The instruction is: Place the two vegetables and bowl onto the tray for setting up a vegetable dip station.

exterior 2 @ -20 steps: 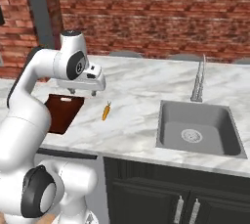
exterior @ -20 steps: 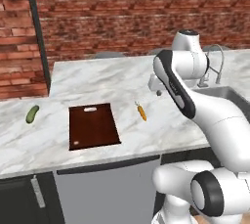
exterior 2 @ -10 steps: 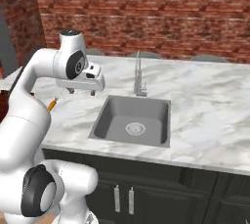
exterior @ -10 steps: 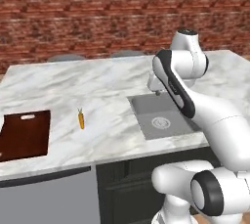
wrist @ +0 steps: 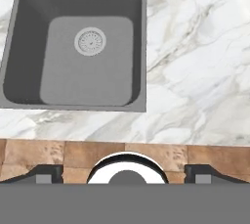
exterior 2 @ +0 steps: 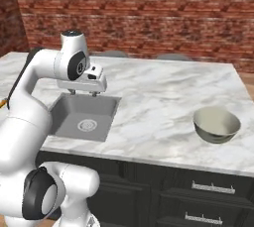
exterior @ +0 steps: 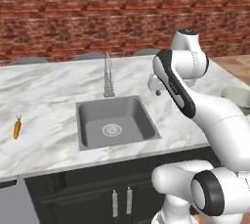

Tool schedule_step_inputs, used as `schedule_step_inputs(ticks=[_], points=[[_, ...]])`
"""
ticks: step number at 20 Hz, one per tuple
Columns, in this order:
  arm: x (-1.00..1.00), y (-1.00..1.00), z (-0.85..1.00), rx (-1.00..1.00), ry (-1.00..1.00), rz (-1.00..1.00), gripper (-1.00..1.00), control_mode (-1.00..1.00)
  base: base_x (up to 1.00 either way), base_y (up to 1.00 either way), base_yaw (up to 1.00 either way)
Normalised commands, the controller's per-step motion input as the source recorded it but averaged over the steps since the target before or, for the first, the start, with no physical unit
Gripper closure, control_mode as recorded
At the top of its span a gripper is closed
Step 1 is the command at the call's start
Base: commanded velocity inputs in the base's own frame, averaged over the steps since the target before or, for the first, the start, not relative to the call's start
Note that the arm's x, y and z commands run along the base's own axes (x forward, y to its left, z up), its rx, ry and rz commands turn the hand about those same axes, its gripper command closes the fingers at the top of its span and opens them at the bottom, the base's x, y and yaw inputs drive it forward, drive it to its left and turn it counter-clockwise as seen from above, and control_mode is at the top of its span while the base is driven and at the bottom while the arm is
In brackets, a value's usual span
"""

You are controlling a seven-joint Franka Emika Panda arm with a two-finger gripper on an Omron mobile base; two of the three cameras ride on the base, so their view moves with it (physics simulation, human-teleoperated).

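One of the vegetables, a slim orange carrot (exterior: 17, 129), lies on the marble counter far left of the sink. The bowl (exterior 2: 217, 124), grey outside and cream inside, stands on the counter to the right; its rim (exterior: 238, 93) peeks out behind my arm. My gripper (exterior 2: 83, 92) hangs open and empty in front of the sink's right side, well away from both, and shows beside the faucet (exterior: 156, 90). The hand view looks straight down past the spread fingertips (wrist: 47, 174). The tray is out of view.
A grey sink (exterior: 115, 120) with a tall faucet (exterior: 108, 76) is set into the counter. In the hand view the sink (wrist: 73, 42) lies ahead, with the counter's front edge and brown floor (wrist: 73, 152) below. A brick wall backs the counter.
The base has driven to the right, so the whole scene has slid left: the tray has left the view, and the sink and bowl have come in. The gripper stays open.
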Motion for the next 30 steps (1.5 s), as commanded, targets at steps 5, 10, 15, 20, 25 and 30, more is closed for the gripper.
schedule_step_inputs(ticks=[5, 10, 15, 20, 25, 30], points=[[0.0, 0.0, 0.0, 0.0, 0.0, 0.0, -1.0, 1.0, 0.28, -0.9, -0.03], [0.0, 0.0, 0.0, 0.0, 0.0, 0.0, -1.0, 1.0, 0.29, -0.87, -0.03], [0.0, 0.0, 0.0, 0.0, 0.0, 0.0, -1.0, 1.0, 0.31, -0.36, 0.01], [0.0, 0.0, 0.0, 0.0, 0.0, 0.0, -1.0, 1.0, 0.57, -0.33, 0.08], [0.0, 0.0, 0.0, 0.0, 0.0, 0.0, -1.0, 1.0, 0.51, -0.23, 0.06], [0.0, 0.0, 0.0, 0.0, 0.0, 0.0, -1.0, 1.0, 0.0, 0.0, 0.0]])
